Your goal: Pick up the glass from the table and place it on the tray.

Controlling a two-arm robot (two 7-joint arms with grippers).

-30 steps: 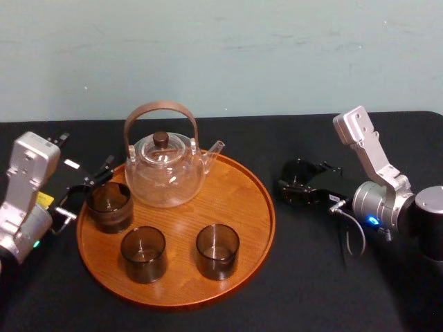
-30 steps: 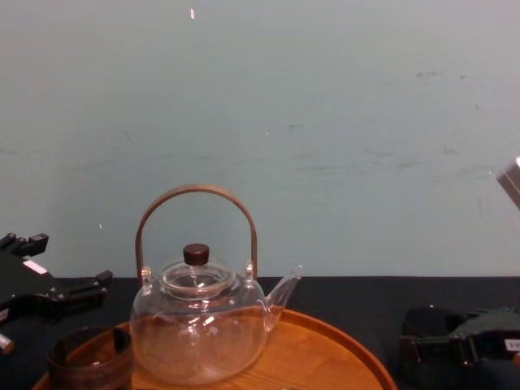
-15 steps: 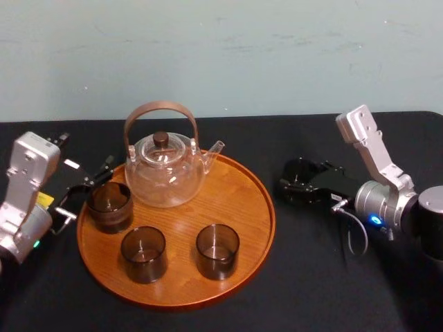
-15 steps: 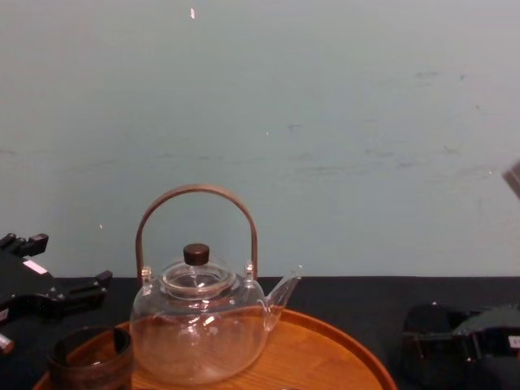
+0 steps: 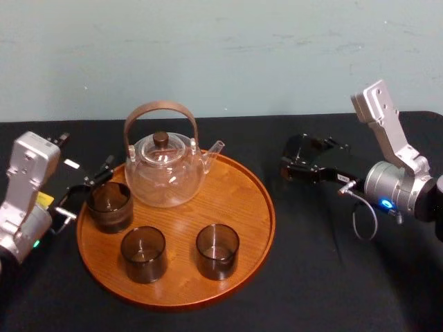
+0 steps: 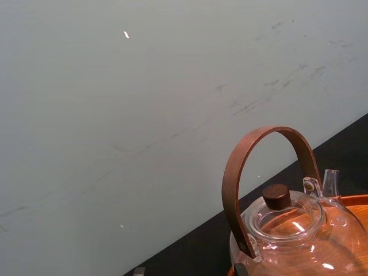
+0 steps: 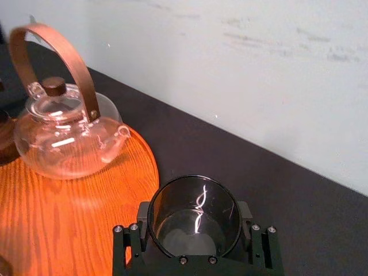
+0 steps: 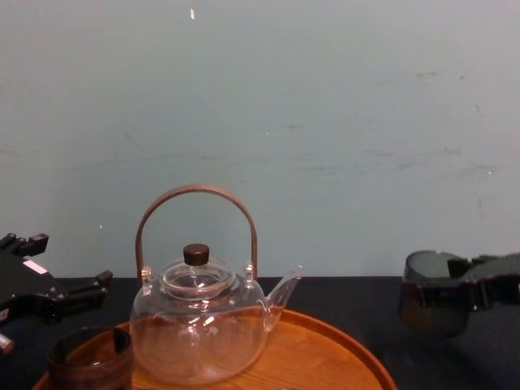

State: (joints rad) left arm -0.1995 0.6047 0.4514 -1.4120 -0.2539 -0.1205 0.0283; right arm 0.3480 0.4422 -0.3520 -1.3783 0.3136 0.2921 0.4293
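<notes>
Currently the right gripper is clamped on the glass, with one finger on each side of its wall. In the right wrist view the glass sits upright between the jaws, mouth up and empty. In the chest view the glass appears to hang clear of the table, to the right of the tray and apart from its rim.

Status, as judged:
- Grasp: done.
- Lift: appears done.
- Carry over the tray: not yet done.
- Set-down and release: not yet done.

The tray already carries a teapot, a ribbed cup and two tumblers. Bare wood on the tray's right side, between the teapot spout and the near tumbler, looks like the closest free spot.

The left gripper is idle at the tray's left edge, just beside the ribbed cup, with its fingers spread.
</notes>
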